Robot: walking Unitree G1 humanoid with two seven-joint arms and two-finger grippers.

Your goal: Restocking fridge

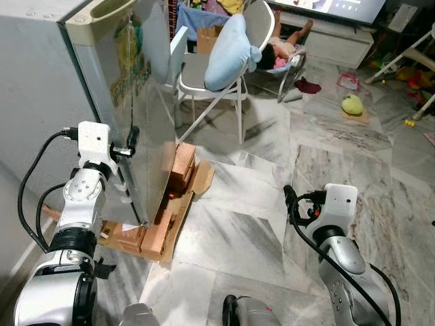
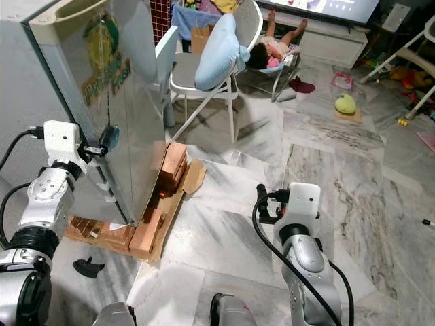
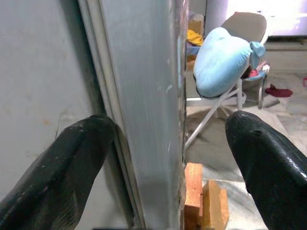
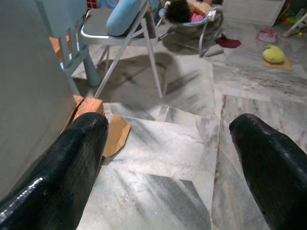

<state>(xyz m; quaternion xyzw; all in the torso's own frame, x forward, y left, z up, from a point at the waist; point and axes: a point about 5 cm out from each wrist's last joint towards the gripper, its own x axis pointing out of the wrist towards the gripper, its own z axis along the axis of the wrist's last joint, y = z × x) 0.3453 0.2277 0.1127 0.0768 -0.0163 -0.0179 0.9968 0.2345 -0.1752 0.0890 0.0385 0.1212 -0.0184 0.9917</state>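
Observation:
A grey fridge [image 1: 41, 81] stands at the left, its shiny silver door [image 1: 146, 115] carrying a green and yellow sticker. My left gripper [image 1: 130, 146] is at the door's free edge, about halfway up. In the left wrist view the fingers [image 3: 62, 158] are spread wide, with the door edge [image 3: 144, 96] between them. My right gripper [image 1: 291, 204] hangs open over the marble floor to the right of the fridge, holding nothing; its black fingers [image 4: 62, 167] frame bare floor.
Bricks and cardboard [image 1: 173, 183] lie under the fridge's front corner. A folding chair with a blue pillow [image 1: 228, 51] stands behind the door. A person lies in a bouncer [image 1: 285, 47]. A green toy [image 1: 352, 104] and a small black object [image 2: 88, 266] are on the floor.

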